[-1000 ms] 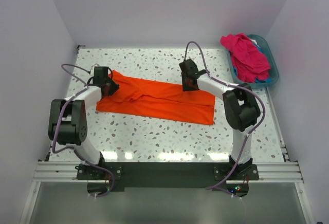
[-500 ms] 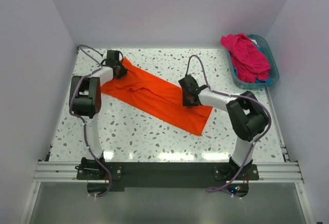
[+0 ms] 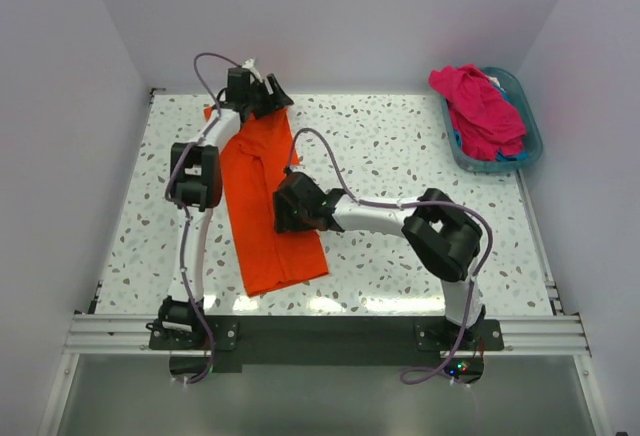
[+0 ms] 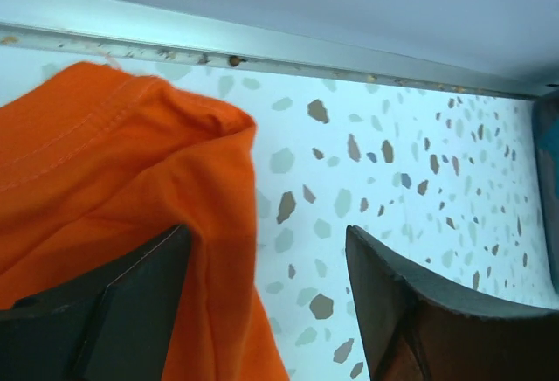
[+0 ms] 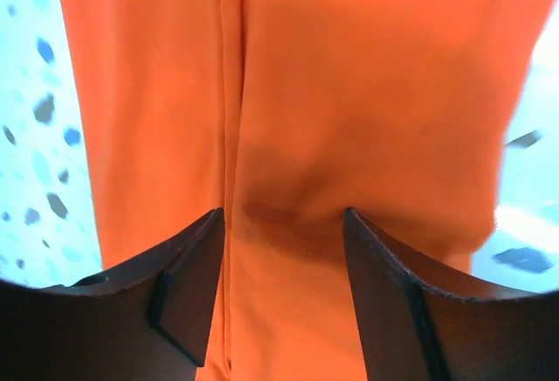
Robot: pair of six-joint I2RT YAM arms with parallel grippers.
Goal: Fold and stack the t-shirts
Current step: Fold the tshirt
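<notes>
Two claws, both released. The left claw (image 4: 266, 234) has its jaws spread wide at the far edge of the table (image 3: 400, 146), close to the metal rail along the back wall. A rounded corner of the orange t-shirt (image 3: 255, 221) lies against its left finger (image 4: 131, 302), and bare speckled tabletop shows in the rest of the gap. The right claw (image 5: 281, 215) also has its jaws apart. It sits low over the middle of the same shirt, where a seam and a small dark crease run between the two fingers. The orange shirt is folded into a long narrow strip on the left half of the table, running from the back edge toward the arm bases. Well apart, at the far right corner, a teal basket (image 3: 532, 134) holds a crumpled magenta-pink t-shirt (image 3: 480, 106) heaped over a glimpse of blue fabric (image 3: 508, 156).
</notes>
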